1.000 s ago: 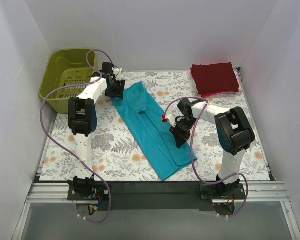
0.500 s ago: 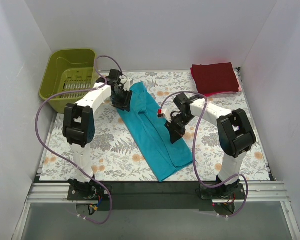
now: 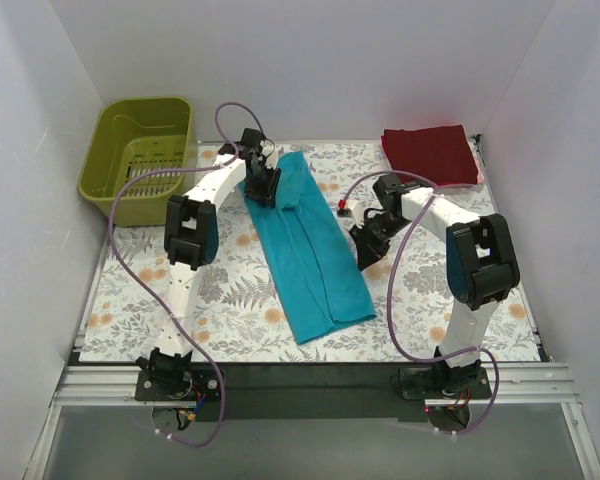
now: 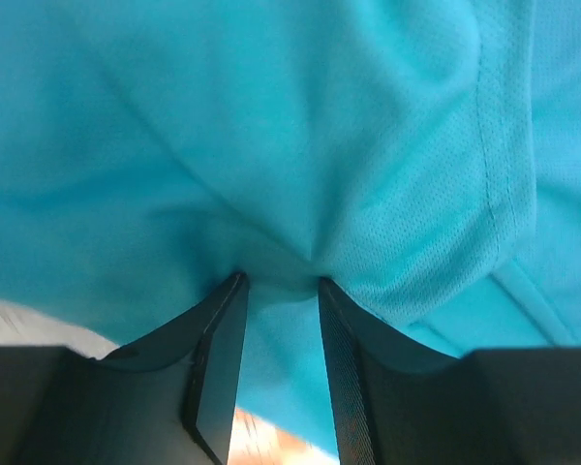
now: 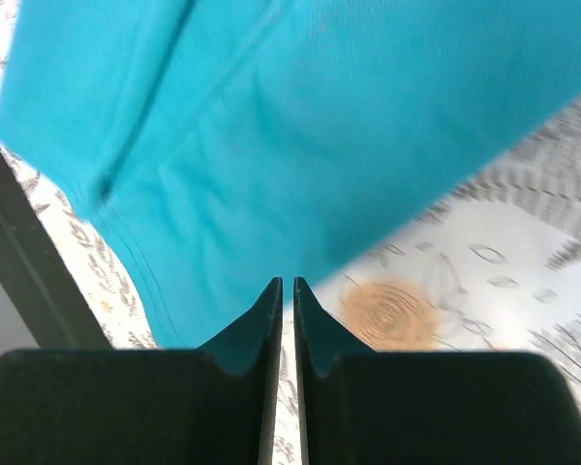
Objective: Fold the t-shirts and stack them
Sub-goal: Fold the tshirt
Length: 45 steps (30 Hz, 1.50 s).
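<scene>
- Step in hand: folding the teal shirt (image 3: 315, 260). It lies on the surface (image 3: 210, 300) as a long narrow strip, already doubled lengthwise. It runs from the far middle toward the near edge, between the two arms.
- The left fingers (image 4: 216, 373) are at the strip's far end. They stand a little apart with teal cloth bunched between them and puckers running out from the tips, so I judge them clamped on the shirt.
- The right fingers (image 5: 252, 334) are at the strip's right edge, about midway along. They are together but for a thin slit. Their tips meet the cloth's edge, but I cannot tell whether any hem is caught.
- Next move, as I judge it: another lengthwise fold, bringing one long side over to make a narrower strip. The grip must hold all the layers, and the rest of the strip must stay flat.
- Once fully folded, the shirt goes on the pile at the far right.
- Count: three shirts. One is teal. One red shirt (image 3: 428, 152) is folded on top of one pink shirt (image 3: 458, 182), of which only an edge shows.
- One basket (image 3: 102, 150) stands at the far left, well apart from the shirts.
</scene>
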### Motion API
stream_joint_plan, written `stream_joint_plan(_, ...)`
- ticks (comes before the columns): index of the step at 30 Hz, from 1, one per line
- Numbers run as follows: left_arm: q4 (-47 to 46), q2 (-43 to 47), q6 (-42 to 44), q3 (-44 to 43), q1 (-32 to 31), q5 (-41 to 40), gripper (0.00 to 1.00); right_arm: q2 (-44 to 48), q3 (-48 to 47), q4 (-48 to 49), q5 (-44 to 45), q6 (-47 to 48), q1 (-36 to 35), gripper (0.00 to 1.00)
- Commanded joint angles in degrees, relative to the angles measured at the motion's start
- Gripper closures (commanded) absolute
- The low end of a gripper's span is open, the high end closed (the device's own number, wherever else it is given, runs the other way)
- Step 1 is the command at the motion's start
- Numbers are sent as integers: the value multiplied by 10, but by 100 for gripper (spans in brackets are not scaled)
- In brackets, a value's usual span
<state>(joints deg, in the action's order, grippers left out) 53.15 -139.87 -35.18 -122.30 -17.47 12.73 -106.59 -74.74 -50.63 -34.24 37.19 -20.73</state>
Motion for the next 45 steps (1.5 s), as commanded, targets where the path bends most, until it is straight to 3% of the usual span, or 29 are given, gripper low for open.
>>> stream_joint_plan(1,0,-74,16,-116,-2,-11,65,-9,-35,2,7,-4,21,86)
stream_joint_plan(4,-44,-108,37,-170,-3,-3,57,-15,-48,2,1,-5,27,86)
stream_joint_plan(12,-233,-16,26,-116,1,-30,38,-28,-71,19,-38,-28,25,86)
stream_joint_plan(15,-243,4,14,-129,1,-1,37,-28,-70,20,-43,-29,14,86)
stream_joint_plan(20,-263,79,3,-77,1,18,37,-9,-27,49,-31,-38,-13,86)
stream_joint_plan(32,-195,298,-4,207,13,127,39,-6,89,124,24,-65,-86,86)
stream_joint_plan(38,-87,446,85,359,40,245,39,29,114,135,9,-78,-116,85)
stream_joint_plan(41,-61,515,170,479,39,263,39,73,112,106,-5,-56,-114,75)
stream_joint_plan(45,-10,625,288,596,10,266,33,248,157,106,24,69,-114,57)
